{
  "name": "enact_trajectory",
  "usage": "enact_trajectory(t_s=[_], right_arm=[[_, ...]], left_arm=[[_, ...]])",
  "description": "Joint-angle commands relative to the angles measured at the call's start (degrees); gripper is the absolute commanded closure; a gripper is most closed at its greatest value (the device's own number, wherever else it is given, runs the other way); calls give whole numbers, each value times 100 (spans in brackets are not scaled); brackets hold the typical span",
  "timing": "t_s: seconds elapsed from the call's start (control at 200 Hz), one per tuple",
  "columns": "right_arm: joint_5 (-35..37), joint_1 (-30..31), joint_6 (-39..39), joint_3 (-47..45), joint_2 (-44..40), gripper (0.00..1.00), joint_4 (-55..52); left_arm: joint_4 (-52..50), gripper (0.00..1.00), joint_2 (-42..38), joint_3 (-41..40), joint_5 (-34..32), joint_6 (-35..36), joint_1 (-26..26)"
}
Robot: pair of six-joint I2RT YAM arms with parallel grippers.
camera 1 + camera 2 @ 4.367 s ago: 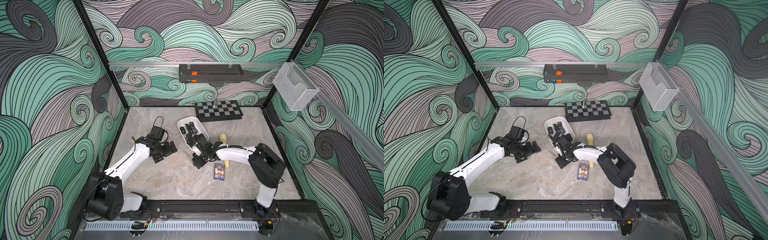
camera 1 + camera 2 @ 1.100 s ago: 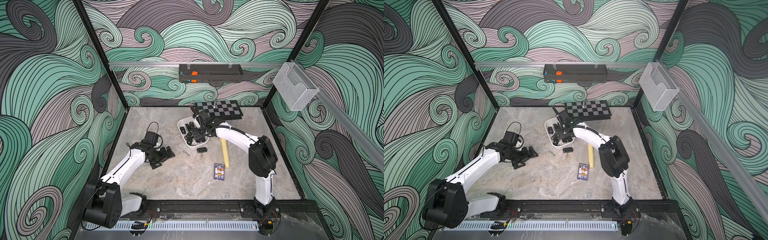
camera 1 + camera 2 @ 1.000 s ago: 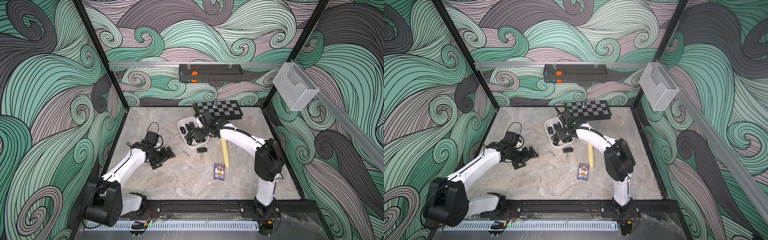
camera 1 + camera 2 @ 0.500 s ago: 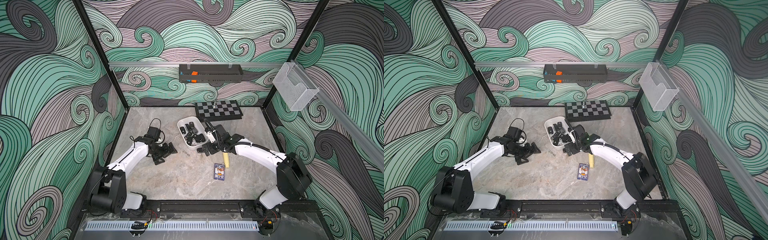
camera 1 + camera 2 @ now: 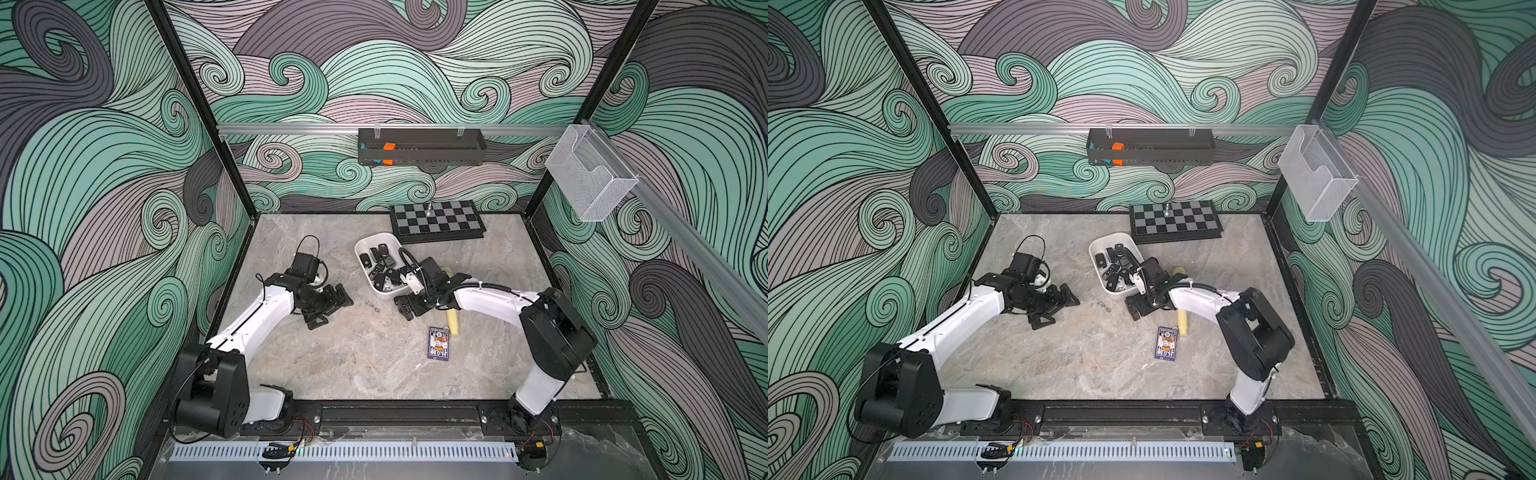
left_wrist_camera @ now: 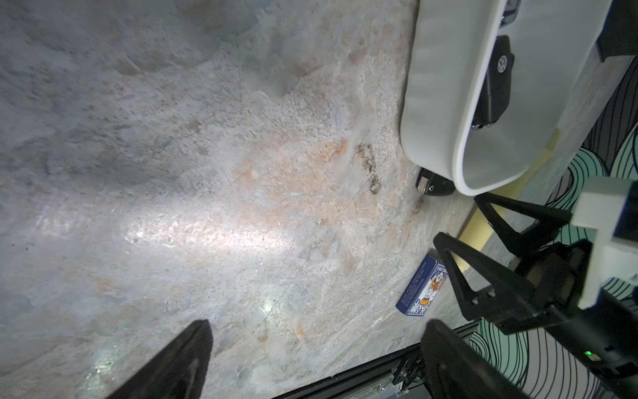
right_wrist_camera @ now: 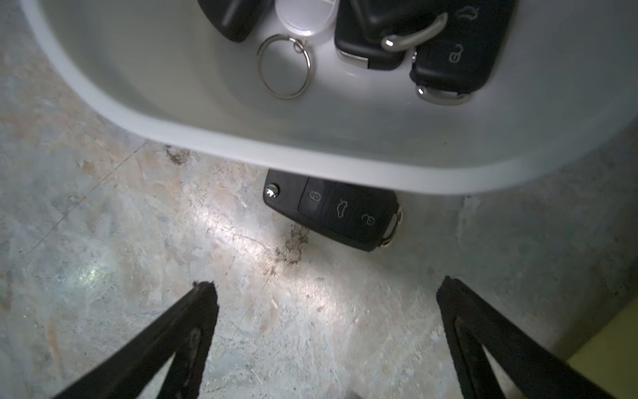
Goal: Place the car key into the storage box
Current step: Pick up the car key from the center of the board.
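The right gripper [image 5: 405, 308] has drawn back from over the box [image 5: 376, 239] to its near end and sits low over the table [image 5: 365, 365], fingers spread wide and holding nothing. Its elbow has swung out to the right and nearer. In the right wrist view the key [image 7: 333, 214] lies flat on the table, its far edge tucked under the box's near rim [image 7: 241, 145], just beyond the open fingertips; it has not moved. Other keys [image 5: 382, 270] lie inside the box. The left gripper [image 5: 332, 309], also spread and empty, has barely shifted, well left of the box.
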Motion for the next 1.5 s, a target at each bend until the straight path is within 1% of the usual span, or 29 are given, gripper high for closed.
enact_trajectory(t_s=[0.0, 0.37, 0.6, 0.871, 1.091, 1.156, 1.331, 1.496], right_arm=[[-62, -44, -342, 306, 231, 1, 158], [-294, -56, -481, 820, 980, 1, 226], [-677, -56, -361, 811, 895, 2, 251], [-1081, -22, -62, 670, 730, 6, 254], [-1099, 94, -144, 669, 712, 14, 50], [-1067, 118, -198, 677, 712, 19, 18], [-811, 187, -322, 695, 745, 37, -208], [-421, 305, -483, 746, 832, 45, -336]], left_arm=[[-249, 4, -147, -22, -151, 26, 33], [-342, 4, 163, 269, -149, 156, 27], [-356, 4, 319, 373, -127, 202, 28], [-342, 4, 378, 415, -118, 185, 26], [-331, 4, 327, 357, -118, 152, 32], [-316, 4, 302, 336, -118, 133, 25], [-273, 4, 221, 263, -109, 97, 27], [-266, 4, 170, 224, -92, 84, 29]])
